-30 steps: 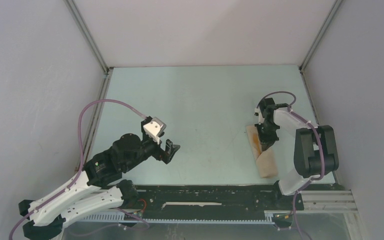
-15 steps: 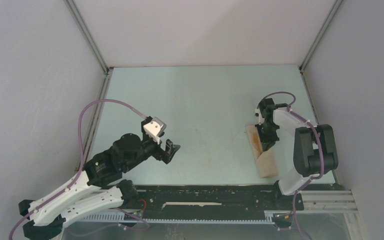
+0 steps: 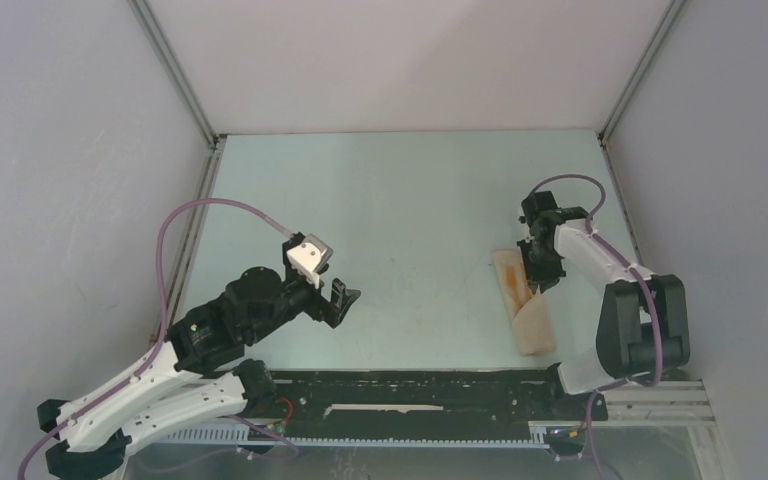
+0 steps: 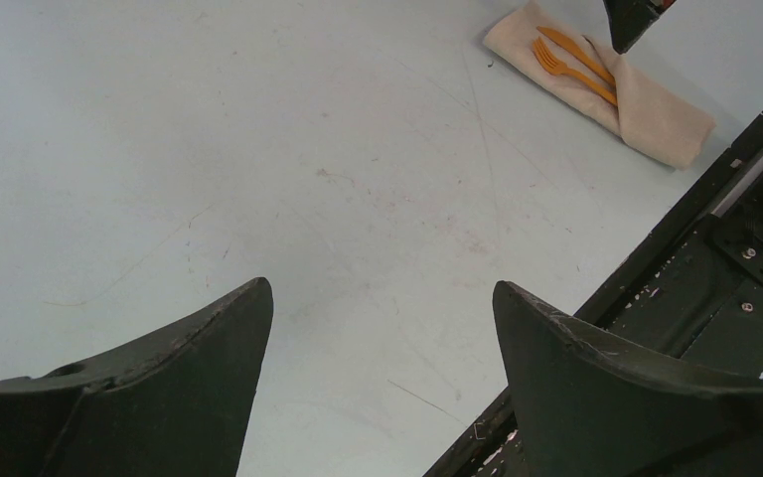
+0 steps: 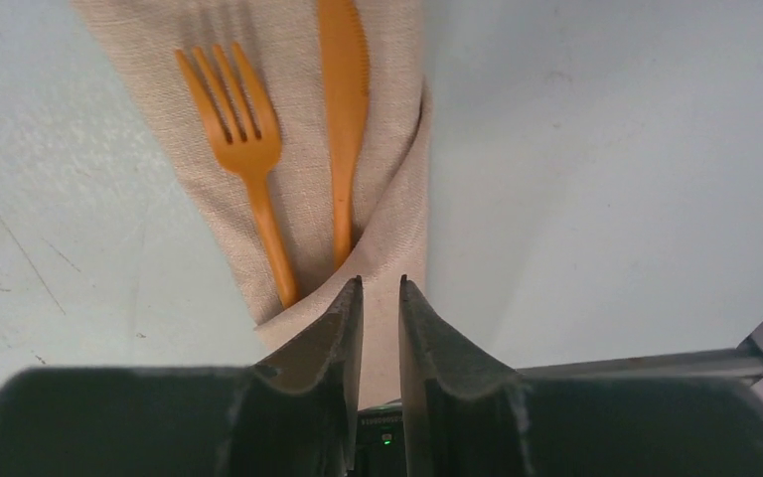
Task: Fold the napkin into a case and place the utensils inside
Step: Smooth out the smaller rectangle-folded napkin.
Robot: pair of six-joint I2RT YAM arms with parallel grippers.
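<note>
The napkin is folded into a narrow beige case (image 3: 530, 318) lying at the right near the table's front edge. An orange fork (image 5: 243, 129) and orange knife (image 5: 343, 109) sit in its slanted pocket, handles tucked in and heads showing. The case (image 4: 656, 114) and the utensils (image 4: 568, 66) also show in the left wrist view. My right gripper (image 3: 539, 270) hovers over the case's pocket end, its jaws nearly closed and empty (image 5: 381, 283). My left gripper (image 3: 345, 297) is open and empty over bare table at the left (image 4: 382, 298).
Grey enclosure walls (image 3: 80, 150) surround the pale green table (image 3: 390, 200). A black rail (image 3: 410, 385) runs along the front edge, close to the case's near end. The right wall lies just beyond the right arm.
My right arm has shifted: its elbow moved right and the wrist drew slightly back from the case, jaws still together. The left arm and the case have not moved.
</note>
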